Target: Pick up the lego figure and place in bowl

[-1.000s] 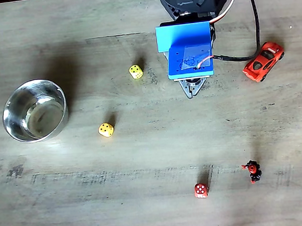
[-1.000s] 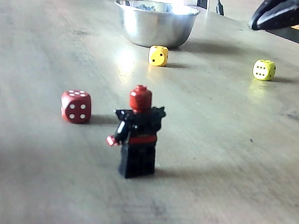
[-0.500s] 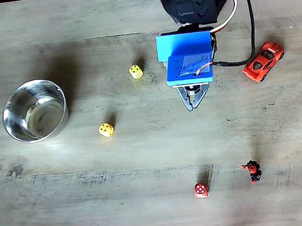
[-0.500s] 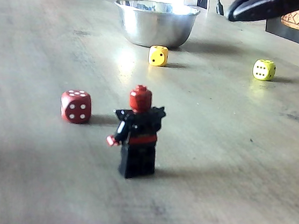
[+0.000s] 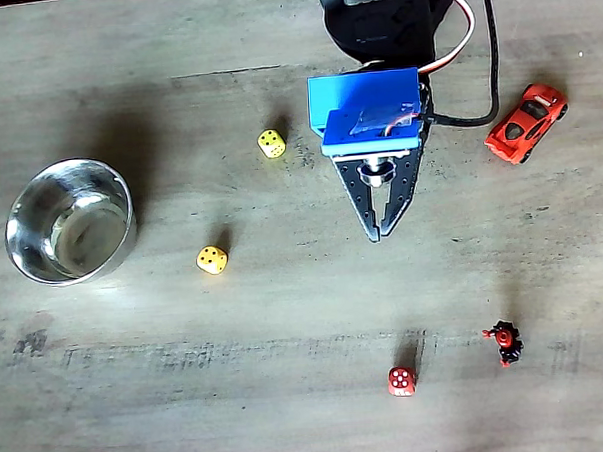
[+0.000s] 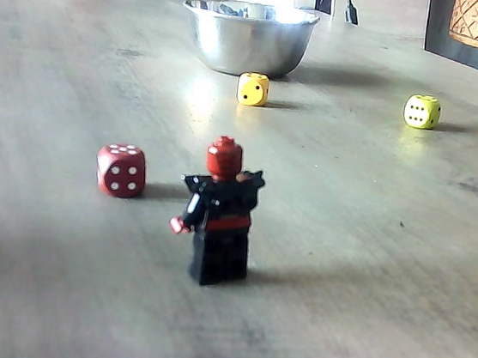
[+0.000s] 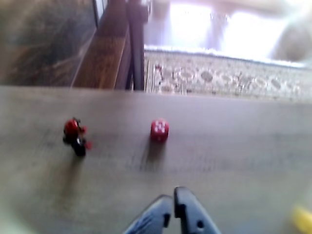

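Spanning the views, a worn wooden table (image 5: pixel 189 411).

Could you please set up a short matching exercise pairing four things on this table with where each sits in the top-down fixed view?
Things:
1. bowl
2. toy car
3. lego figure
4. red die

Places:
A. upper right
B. bottom, below the gripper
C. far left
D. lower right

Pairs: 1-C, 2-A, 3-D, 4-B
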`<move>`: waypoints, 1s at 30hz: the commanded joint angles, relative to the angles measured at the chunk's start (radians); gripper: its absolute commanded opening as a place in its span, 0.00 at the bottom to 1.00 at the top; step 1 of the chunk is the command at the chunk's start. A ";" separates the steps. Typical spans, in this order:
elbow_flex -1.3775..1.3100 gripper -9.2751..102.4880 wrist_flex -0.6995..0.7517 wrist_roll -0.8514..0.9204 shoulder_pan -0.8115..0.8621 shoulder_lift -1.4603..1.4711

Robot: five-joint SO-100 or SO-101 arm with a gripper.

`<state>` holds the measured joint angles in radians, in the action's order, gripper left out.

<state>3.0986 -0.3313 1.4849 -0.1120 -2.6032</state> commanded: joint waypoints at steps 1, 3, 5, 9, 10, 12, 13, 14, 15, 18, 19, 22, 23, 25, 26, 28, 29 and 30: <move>0.071 0.09 -0.097 -0.006 -0.025 0.049; 0.069 0.09 -0.144 -0.006 -0.057 0.080; 0.061 0.09 -0.173 -0.006 -0.081 0.117; 0.028 0.09 -0.184 -0.006 -0.123 0.192; 0.015 0.09 -0.184 -0.006 -0.130 0.212; -0.014 0.09 -0.184 -0.006 -0.138 0.258; -0.031 0.09 -0.184 -0.006 -0.141 0.281; -0.049 0.09 -0.184 -0.006 -0.144 0.304; -0.066 0.09 -0.184 -0.006 -0.144 0.325; -0.115 0.09 -0.184 -0.006 -0.150 0.390; -0.129 0.09 -0.184 -0.006 -0.153 0.410; -0.166 0.09 -0.184 -0.006 -0.156 0.463; -0.178 0.09 -0.184 -0.006 -0.156 0.479; -0.204 0.09 -0.184 -0.006 -0.156 0.512; -0.221 0.09 -0.184 -0.006 -0.156 0.529; -0.252 0.09 -0.184 -0.008 -0.156 0.565; -0.267 0.09 -0.184 -0.008 -0.158 0.583; -0.284 0.09 -0.184 -0.008 -0.158 0.598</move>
<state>2.8854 -0.4939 1.4834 -0.2684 -2.0295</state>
